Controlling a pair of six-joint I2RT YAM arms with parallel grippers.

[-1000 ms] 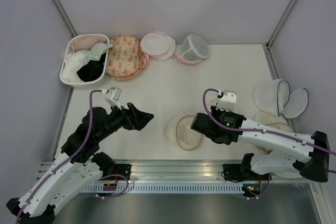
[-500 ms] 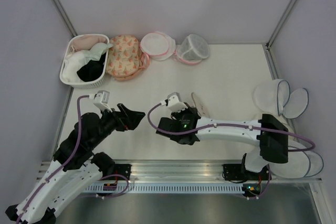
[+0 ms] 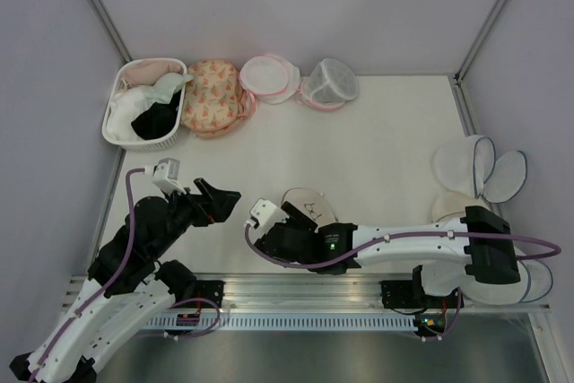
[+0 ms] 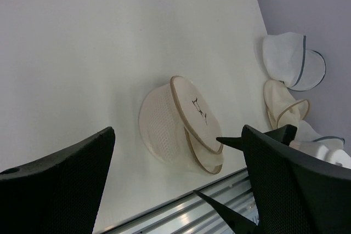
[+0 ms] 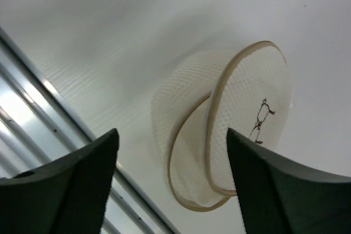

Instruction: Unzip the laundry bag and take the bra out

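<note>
The left arm rises from its base at the near left corner and bends forward over the table (image 3: 386,145), elbow raised. The left gripper (image 3: 222,196) points right, toward the table's middle. Its two black, finely textured fingers stand wide apart with nothing between them.

To the right of it, apart from it, lies the laundry bag (image 4: 171,127), near the front edge of the table by the ribbed aluminium rail (image 3: 296,289). It is a round, dome-shaped bag of cream-white honeycomb mesh. It lies tipped, its flat round face turned up and away. That face has beige trim round its rim and bears a small black line drawing. A second beige-trimmed edge shows just below the face, parted from it, so the bag gapes along that side. What it holds cannot be told.

The right arm reaches from its base at the near right, stretched low and leftward along the front edge. The right gripper (image 3: 289,214) is at the bag's near side, its dark fingers spread apart and gripping nothing. In the right wrist view the bag lies just beyond the fingertips, framed between them. Whether a tip touches the rim cannot be told.

At the far right lie two white mesh bags with dark trim (image 3: 475,168).
</note>
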